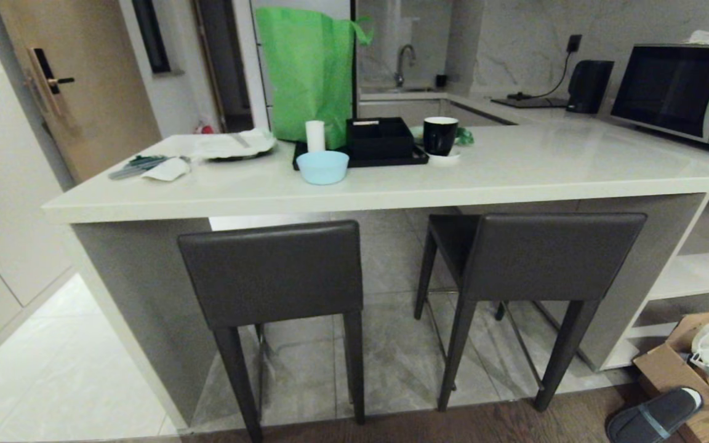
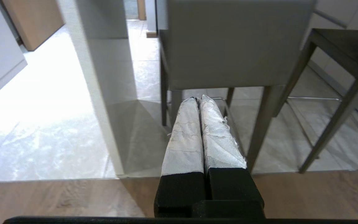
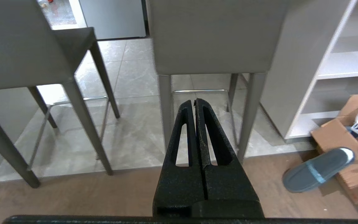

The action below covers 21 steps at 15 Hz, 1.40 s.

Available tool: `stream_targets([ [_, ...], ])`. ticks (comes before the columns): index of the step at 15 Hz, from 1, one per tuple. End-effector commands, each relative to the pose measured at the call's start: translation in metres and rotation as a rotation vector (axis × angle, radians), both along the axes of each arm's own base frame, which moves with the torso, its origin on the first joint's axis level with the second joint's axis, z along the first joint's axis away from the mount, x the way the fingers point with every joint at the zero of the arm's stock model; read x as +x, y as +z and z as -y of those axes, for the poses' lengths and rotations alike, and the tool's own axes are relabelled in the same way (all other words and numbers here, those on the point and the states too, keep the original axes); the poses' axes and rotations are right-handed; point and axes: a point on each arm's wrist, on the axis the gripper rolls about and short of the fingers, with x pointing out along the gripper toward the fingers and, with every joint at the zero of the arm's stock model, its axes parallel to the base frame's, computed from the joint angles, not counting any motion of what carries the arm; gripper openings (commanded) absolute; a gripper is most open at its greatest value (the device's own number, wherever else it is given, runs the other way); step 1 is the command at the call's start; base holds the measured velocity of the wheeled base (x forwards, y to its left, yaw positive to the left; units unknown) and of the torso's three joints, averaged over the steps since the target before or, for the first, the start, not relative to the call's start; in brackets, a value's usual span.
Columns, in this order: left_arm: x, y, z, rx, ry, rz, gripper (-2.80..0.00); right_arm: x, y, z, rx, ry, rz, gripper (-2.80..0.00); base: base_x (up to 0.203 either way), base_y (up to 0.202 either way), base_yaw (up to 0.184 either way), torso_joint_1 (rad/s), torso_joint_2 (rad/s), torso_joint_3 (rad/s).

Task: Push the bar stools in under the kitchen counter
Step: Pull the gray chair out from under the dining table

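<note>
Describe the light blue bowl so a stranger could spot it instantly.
Start at the off-white kitchen counter above the two stools. Near its front edge, before the black tray, sits the light blue bowl. It is the only pale blue dish, beside a white cylinder.

The head view looks forward and down across the kitchen counter (image 1: 391,178) at both bar stools (image 1: 271,271), fairly near. Each wrist camera sits low behind its closed gripper, facing a stool back at twelve o'clock: left gripper (image 2: 199,99), right gripper (image 3: 195,101). All three views share the stools.
</note>
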Motion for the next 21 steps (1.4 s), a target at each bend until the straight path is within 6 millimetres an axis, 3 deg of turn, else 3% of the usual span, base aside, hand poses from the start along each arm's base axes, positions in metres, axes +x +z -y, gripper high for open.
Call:
stream_targets([
  [1,0.0003,-0.0008,0.0,0.0,-0.001,-0.004,-2.8,0.0,0.0,0.0,0.0,0.0,0.0,-2.8,0.0,0.194,0.002,-0.001,0.0,0.006],
  [10,0.0003,-0.0008,0.0,0.0,0.0,-0.004,-2.8,0.0,0.0,0.0,0.0,0.001,0.0,-2.8,0.0,0.185,-0.002,0.002,0.0,0.003],
  [21,0.0003,-0.0008,0.0,0.0,0.0,-0.004,-2.8,0.0,0.0,0.0,0.0,0.001,0.0,-2.8,0.0,0.0,0.0,0.0,0.0,0.0],
])
